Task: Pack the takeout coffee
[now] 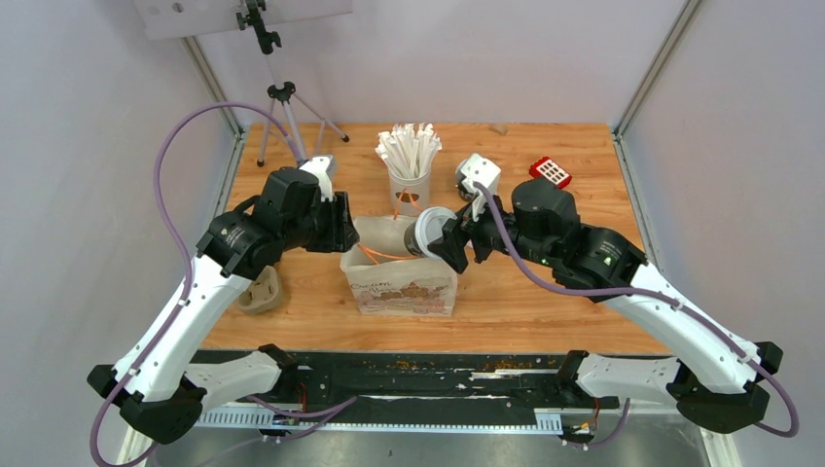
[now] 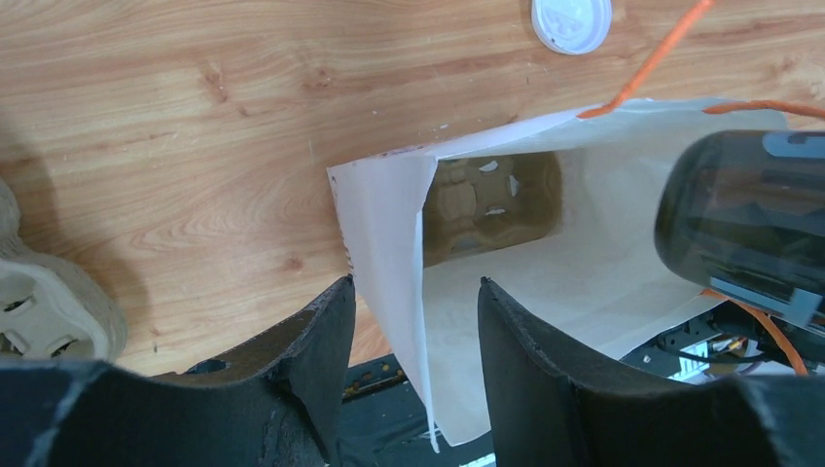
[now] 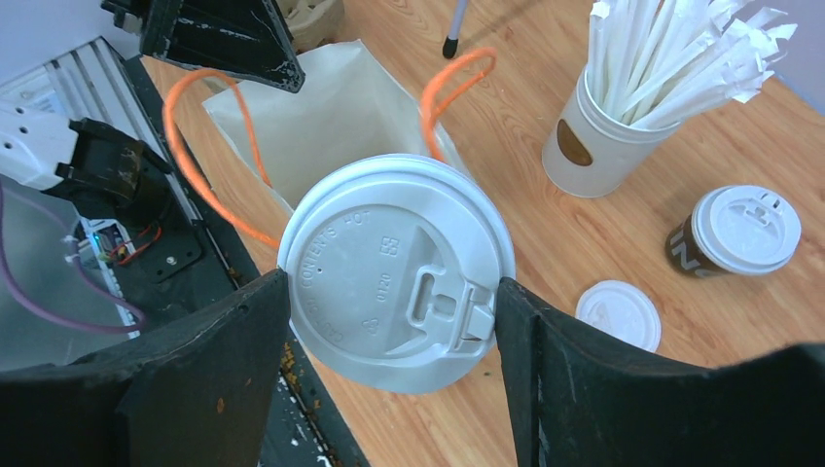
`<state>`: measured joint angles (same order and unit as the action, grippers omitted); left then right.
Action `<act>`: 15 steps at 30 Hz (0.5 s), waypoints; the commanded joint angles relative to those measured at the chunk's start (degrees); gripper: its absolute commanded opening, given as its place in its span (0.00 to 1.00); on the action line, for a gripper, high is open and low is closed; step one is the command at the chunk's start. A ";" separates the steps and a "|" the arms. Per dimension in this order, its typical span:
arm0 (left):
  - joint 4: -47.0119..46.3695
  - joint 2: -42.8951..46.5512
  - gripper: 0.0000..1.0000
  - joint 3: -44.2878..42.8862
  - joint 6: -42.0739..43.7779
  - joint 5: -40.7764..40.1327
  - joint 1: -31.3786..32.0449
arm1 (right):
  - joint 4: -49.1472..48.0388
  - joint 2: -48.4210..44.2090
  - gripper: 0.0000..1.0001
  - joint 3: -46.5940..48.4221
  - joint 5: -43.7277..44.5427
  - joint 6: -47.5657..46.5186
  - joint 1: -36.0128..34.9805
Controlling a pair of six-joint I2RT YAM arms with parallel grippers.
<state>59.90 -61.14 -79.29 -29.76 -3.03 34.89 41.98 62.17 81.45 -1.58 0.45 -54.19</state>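
My right gripper (image 1: 449, 243) is shut on one takeout coffee cup (image 1: 428, 233), dark brown with a white lid (image 3: 394, 272). It holds the cup tilted on its side over the open mouth of the white paper bag (image 1: 399, 282) with orange handles. The cup's dark body shows in the left wrist view (image 2: 749, 214). The second coffee cup (image 3: 735, 233) stands upright on the table beyond the bag. My left gripper (image 2: 416, 287) is open, and its fingers straddle the bag's left wall edge (image 2: 389, 243) without pinching it.
A white cup of paper-wrapped sticks (image 1: 409, 180) stands behind the bag. A loose white lid (image 3: 618, 313) lies near it. A beige pulp carrier (image 1: 261, 292) lies left of the bag, and a pulp shape (image 2: 491, 199) shows inside the bag. A red block (image 1: 551, 172) and a tripod (image 1: 282, 97) stand at the back.
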 commanded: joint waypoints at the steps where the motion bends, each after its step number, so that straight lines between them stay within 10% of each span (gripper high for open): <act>1: 0.62 0.56 0.57 -0.16 -1.03 -0.12 0.08 | -5.11 1.24 0.66 -2.57 -0.73 -6.16 -0.62; 15: -1.45 0.31 0.52 -0.34 -0.87 1.49 0.06 | 0.45 6.92 0.66 13.25 0.13 -7.89 -3.10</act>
<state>60.36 -61.23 -79.26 -30.33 -1.56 34.89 42.09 69.38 91.07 -1.85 -6.33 -56.62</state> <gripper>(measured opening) 0.523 0.730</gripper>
